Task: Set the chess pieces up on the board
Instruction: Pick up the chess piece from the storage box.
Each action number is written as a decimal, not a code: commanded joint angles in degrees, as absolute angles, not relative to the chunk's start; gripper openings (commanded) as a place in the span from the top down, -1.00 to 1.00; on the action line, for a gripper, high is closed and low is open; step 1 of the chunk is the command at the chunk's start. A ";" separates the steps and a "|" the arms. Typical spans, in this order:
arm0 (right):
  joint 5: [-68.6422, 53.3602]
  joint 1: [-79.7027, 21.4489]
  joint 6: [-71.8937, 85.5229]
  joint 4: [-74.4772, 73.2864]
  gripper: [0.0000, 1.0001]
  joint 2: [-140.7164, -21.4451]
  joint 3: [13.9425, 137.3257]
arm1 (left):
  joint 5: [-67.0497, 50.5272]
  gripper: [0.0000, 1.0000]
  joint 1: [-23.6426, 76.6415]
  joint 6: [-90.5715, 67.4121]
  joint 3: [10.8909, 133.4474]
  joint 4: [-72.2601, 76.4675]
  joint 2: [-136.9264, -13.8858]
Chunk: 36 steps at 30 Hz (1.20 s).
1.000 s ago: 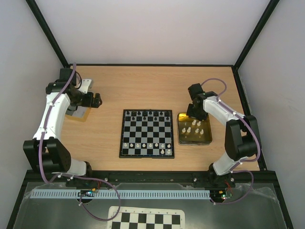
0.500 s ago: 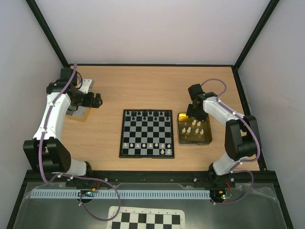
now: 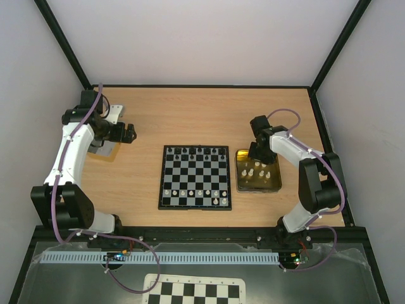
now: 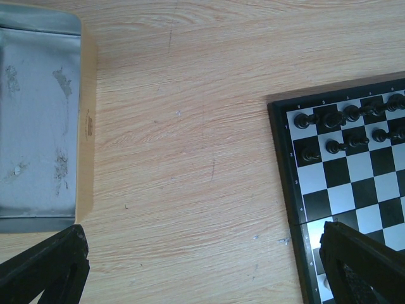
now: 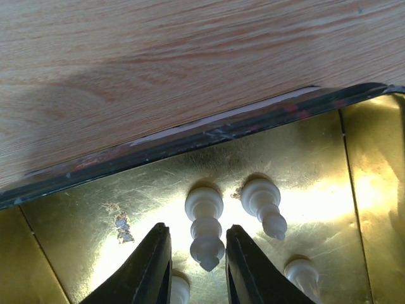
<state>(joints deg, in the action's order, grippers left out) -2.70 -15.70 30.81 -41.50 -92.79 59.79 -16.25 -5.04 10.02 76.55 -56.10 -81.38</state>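
Straddling one white chessman (image 5: 204, 228), the right gripper (image 5: 201, 272) hangs low inside the gold tray (image 5: 304, 164), fingers spread to either side of the piece; a sliver of tray shows on the left side, so I judge it not yet pinched. The piece stands upright near the tray's far wall, with a second white chessman (image 5: 262, 206) just beside it on the right and two more partly visible at the bottom edge. More white pieces (image 3: 193, 193) are already lined along the near rows of the board (image 3: 195, 174), and black chessmen (image 3: 193, 150) fill the far rows. The left gripper (image 4: 202, 272) hovers wide open over bare table (image 4: 190, 95), between a grey tin (image 4: 38, 126) and the board's corner, holding nothing. Handling judgement: the piece looks like hard moulded plastic, very light, stiff, smooth and ridged, so it is likely to tip or squirt out if squeezed off-centre. The best hold is probably at the waist, below the head and above the flared base, with the fingers closing evenly. The close neighbour on the right leaves little room, so that finger could knock it over.
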 commanded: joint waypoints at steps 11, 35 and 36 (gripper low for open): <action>-2.59 -15.13 30.49 -39.23 0.68 -92.63 57.83 | -15.73 -0.98 -4.68 9.40 77.32 -56.90 -80.79; -2.59 -14.95 30.52 -42.82 0.96 -91.71 61.83 | -15.98 -0.98 -4.66 9.43 77.14 -56.64 -80.40; -2.51 -14.94 30.39 -43.60 0.96 -91.24 62.66 | -16.04 -0.98 -4.66 9.46 77.23 -56.65 -80.42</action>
